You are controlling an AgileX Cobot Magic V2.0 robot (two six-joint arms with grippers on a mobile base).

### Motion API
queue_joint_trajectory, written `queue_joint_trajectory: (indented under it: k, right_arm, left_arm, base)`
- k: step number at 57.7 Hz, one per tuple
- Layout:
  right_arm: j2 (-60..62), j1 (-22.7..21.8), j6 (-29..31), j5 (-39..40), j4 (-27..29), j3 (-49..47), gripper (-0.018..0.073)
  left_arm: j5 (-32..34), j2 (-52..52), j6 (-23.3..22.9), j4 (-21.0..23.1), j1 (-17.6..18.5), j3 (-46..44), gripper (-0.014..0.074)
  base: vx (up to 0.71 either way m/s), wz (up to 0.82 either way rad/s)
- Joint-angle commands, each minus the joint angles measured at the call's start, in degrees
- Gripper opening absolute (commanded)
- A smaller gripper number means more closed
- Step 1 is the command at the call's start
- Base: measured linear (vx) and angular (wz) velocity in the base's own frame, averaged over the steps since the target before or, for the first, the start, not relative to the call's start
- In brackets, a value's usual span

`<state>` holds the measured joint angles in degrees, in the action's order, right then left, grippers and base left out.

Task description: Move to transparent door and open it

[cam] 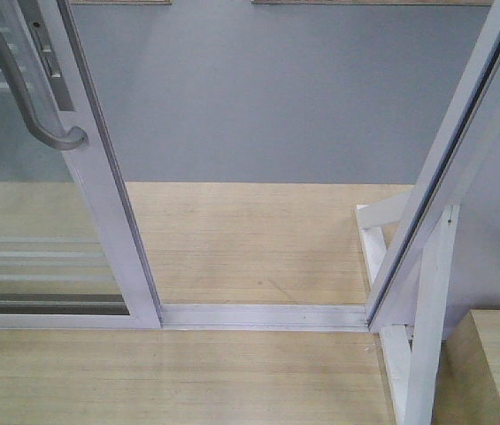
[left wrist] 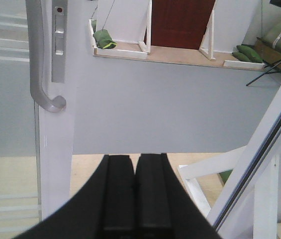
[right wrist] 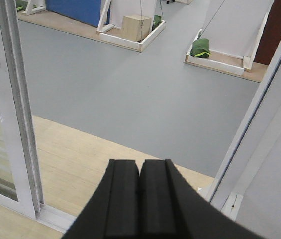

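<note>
With the left gripper [left wrist: 134,196] and right gripper [right wrist: 140,199] both pressed together and empty, the transparent door [cam: 99,190] looks heavy, rigid and fragile in its glass, best pulled by the curved handle [cam: 19,84] on its stile.

Count of things at the doorway

One sliding glass door [cam: 99,186] with one curved handle [cam: 19,84], one floor track [cam: 263,316], two black hands [left wrist: 134,199] [right wrist: 140,199], several green bags [left wrist: 104,39] [left wrist: 249,52] [right wrist: 200,48], one cardboard box [right wrist: 136,27].
</note>
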<state>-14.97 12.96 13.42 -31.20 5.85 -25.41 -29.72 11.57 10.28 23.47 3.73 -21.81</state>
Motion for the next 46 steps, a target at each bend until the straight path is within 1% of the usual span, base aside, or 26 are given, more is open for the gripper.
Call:
queue_joint_trajectory:
  k: [1,12,14,18,25,28,30,34,43,46]
  right_arm:
    - [-0.75,-0.24,0.14,4.05,0.1,-1.56,-0.0001]
    - [-0.75,-0.24,0.14,3.2,0.1,-1.56,0.0]
    - [-0.75,-0.24,0.14,3.2,0.1,-1.56,0.0]
    - [-0.75,-0.24,0.09,3.2,0.1,-1.56,0.0]
    - [-0.75,-0.24,0.11,3.2,0.1,-1.56,0.0]
    - [-0.75,-0.24,0.11,3.2,0.1,-1.56,0.0]
    - [-0.75,-0.24,0.11,3.2,0.1,-1.56,0.0]
    - [-0.75,-0.24,0.11,3.2,0.1,-1.56,0.0]
    - [-0.75,-0.24,0.11,3.2,0.1,-1.56,0.0]
    - [-0.75,-0.24,0.15,3.2,0.1,-1.56,0.0]
  left_arm:
    - [4.44,1.14,0.05,1.55,0.27,-1.48,0.0003]
    - [4.44,1.14,0.05,1.55,0.27,-1.48,0.0003]
    - [4.63,1.14,0.28,1.01,0.27,-1.48,0.0003]
    - [6.22,1.14,-0.76,-2.9,0.27,-1.48,0.0003]
    - [7.59,1.14,-7.08,-12.18,0.21,-1.48,0.0003]
    - [8.37,1.14,-8.87,-15.43,0.21,-1.48,0.0003]
    - [8.82,1.14,-9.17,-17.15,0.21,-1.48,0.0003]
    - [10.24,1.14,-8.75,-18.57,0.21,-1.48,0.0003]
    - [12.52,0.13,-2.6,-18.38,0.21,-0.34,0.0003]
    - [14.54,-1.17,-2.27,-18.32,0.21,2.19,0.0003]
  base:
    - [0.0,0.0]
    - [0.0,0.0]
    - [0.0,0.0]
    - [0.0,0.0]
    - [0.0,0.0]
    - [0.0,0.0]
    - [0.0,0.0]
    - [0.0,0.0]
    - [0.0,0.0]
    - [0.0,0.0]
